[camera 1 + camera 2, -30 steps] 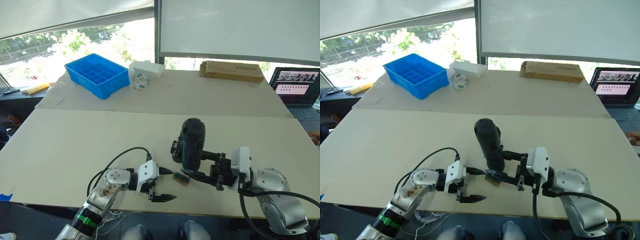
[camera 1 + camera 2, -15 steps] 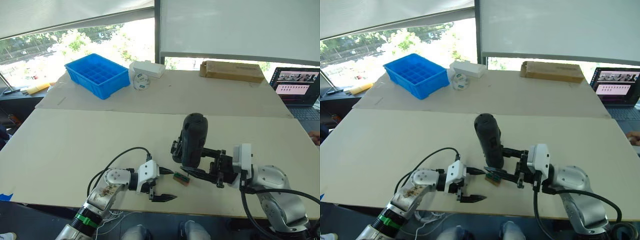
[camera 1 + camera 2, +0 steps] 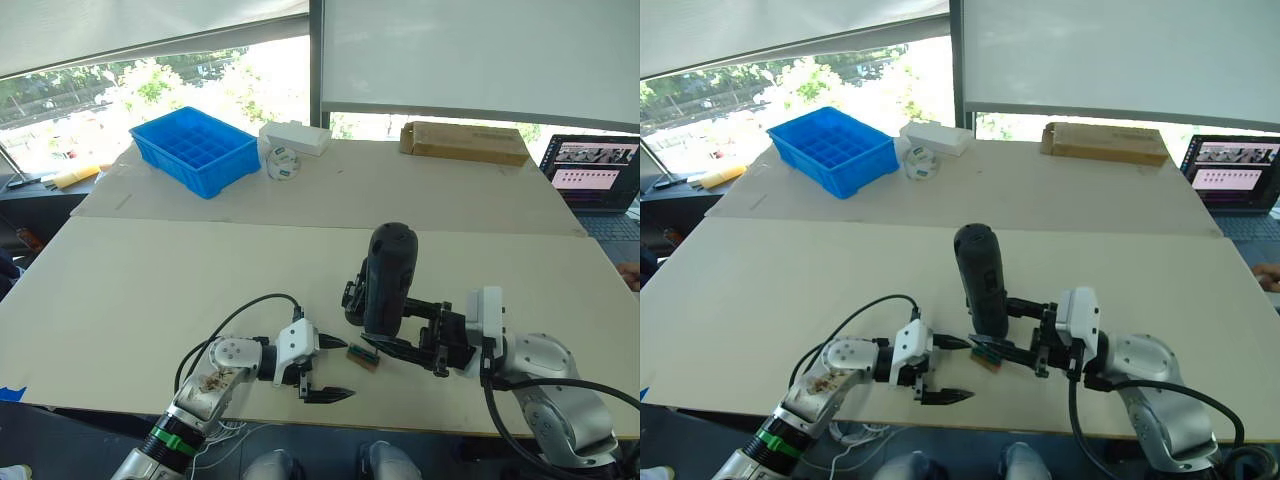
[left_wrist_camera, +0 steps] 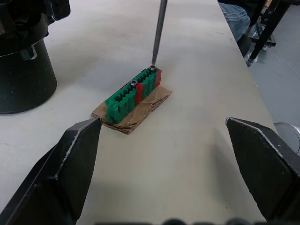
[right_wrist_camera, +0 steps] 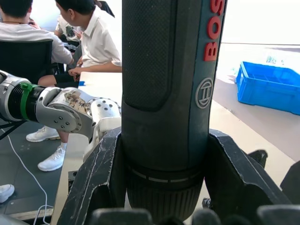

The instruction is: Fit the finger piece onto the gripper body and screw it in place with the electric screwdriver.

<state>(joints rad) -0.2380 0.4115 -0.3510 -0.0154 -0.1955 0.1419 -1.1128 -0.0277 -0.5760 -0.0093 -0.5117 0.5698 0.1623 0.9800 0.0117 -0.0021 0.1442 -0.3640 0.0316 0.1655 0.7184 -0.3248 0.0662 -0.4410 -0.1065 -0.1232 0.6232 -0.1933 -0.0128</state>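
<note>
Electric screwdriver (image 3: 388, 282), clamped in the right gripper (image 3: 425, 340), has tilted more upright, bit on the green screw holder (image 4: 133, 93); left gripper (image 3: 322, 370) gapes empty.

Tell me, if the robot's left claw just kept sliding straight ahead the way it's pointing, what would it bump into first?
Probably the small green-and-red block lying on the table just ahead of the open fingers of the left gripper, with the screwdriver bit touching it. Depth is hard to judge.
</note>
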